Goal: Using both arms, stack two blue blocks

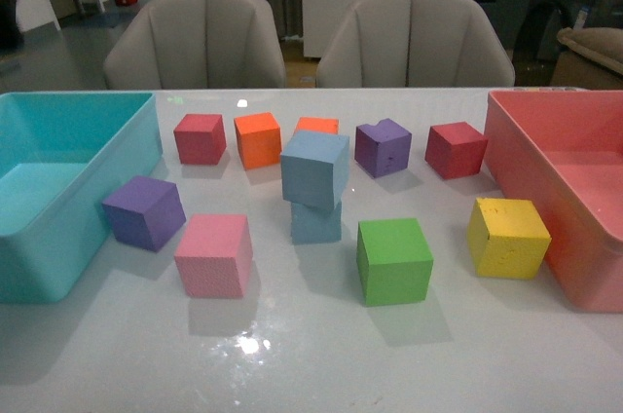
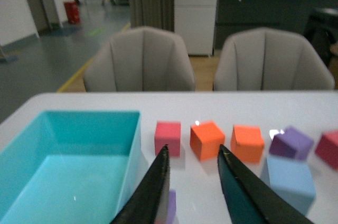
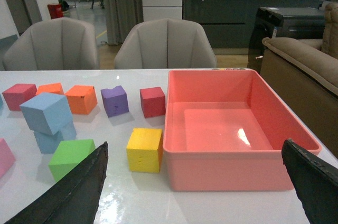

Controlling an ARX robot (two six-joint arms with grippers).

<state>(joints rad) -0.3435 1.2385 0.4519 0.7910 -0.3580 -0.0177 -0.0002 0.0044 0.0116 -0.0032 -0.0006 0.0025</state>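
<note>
The two blue blocks sit mid-table already stacked, the upper blue block (image 1: 314, 168) twisted a bit on the lower blue block (image 1: 315, 223). Our left gripper (image 2: 193, 152) has its jaws parted with nothing between them, up near the turquoise bin (image 2: 132, 150). Our right gripper (image 3: 195, 152) is spread really wide, also holding nothing, near the pink bin (image 3: 222, 168). Around the stack we've got a green cube (image 1: 393, 259), pink cube (image 1: 213, 254), purple cube (image 1: 144, 211) and yellow cube (image 1: 507, 237).
</note>
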